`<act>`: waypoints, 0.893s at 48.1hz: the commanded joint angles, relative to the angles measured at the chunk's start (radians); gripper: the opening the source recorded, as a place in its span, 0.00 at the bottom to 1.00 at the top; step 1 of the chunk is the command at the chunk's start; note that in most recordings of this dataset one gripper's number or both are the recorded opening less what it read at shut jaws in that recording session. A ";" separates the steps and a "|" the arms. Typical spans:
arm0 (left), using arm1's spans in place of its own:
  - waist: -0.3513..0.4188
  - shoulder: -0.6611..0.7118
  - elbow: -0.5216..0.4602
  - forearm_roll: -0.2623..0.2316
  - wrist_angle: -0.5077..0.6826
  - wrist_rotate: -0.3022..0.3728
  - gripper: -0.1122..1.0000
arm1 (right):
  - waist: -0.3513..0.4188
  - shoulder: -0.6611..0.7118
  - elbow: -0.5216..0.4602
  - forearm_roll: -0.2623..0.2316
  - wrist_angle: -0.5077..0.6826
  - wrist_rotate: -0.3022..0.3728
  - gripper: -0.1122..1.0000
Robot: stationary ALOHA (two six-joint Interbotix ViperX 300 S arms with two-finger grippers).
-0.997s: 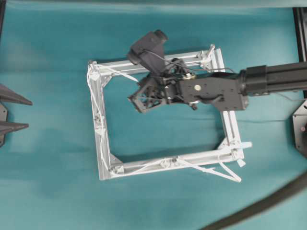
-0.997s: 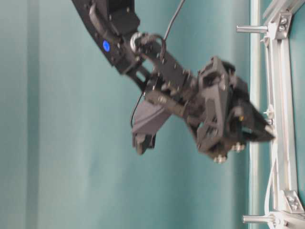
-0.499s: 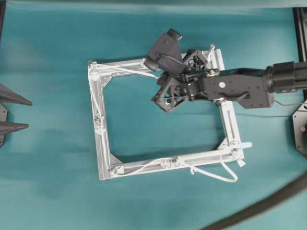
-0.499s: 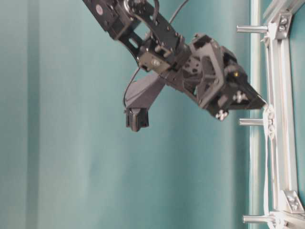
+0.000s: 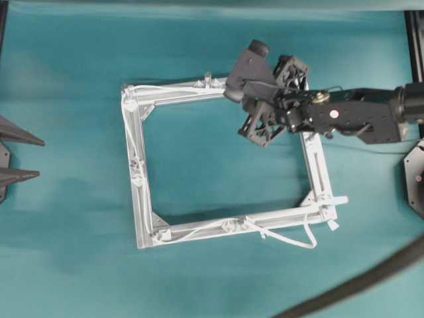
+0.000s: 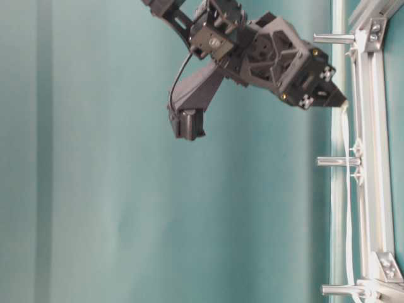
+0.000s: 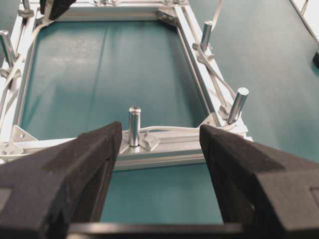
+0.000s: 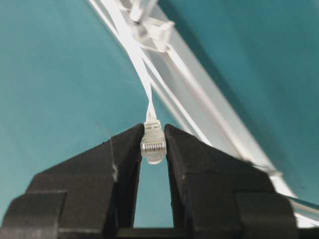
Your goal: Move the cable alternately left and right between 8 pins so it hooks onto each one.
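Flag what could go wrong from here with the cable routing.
The right gripper holds the cable only by its small plug, pinched near the fingertips, so tension might pull it free. The run back to the frame looks taut; a hard pull could drag the frame or lift the cable off pins already hooked. The loose loop outside the near corner could snag.

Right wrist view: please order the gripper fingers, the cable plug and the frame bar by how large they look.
1. Right gripper fingers, largest, though nearest the camera.
2. Frame bar, long but farther away.
3. Cable plug, smallest, pinched between the fingers.
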 commanded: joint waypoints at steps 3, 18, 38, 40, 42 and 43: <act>0.000 0.011 -0.020 0.005 -0.005 0.000 0.69 | -0.012 -0.034 0.009 -0.084 -0.005 0.002 0.25; 0.000 0.012 -0.020 0.005 -0.005 0.000 0.69 | -0.015 -0.046 0.041 -0.225 0.009 0.002 0.25; 0.000 0.012 -0.020 0.005 -0.005 0.000 0.69 | -0.017 -0.098 0.100 -0.261 0.044 0.002 0.25; 0.000 0.012 -0.018 0.005 -0.005 0.000 0.69 | -0.020 -0.098 0.103 -0.262 0.044 0.002 0.25; 0.000 0.012 -0.018 0.005 -0.005 0.000 0.69 | -0.026 -0.100 0.104 -0.261 0.044 0.002 0.25; 0.000 0.012 -0.020 0.005 -0.005 0.000 0.69 | -0.031 -0.100 0.104 -0.262 0.044 0.002 0.25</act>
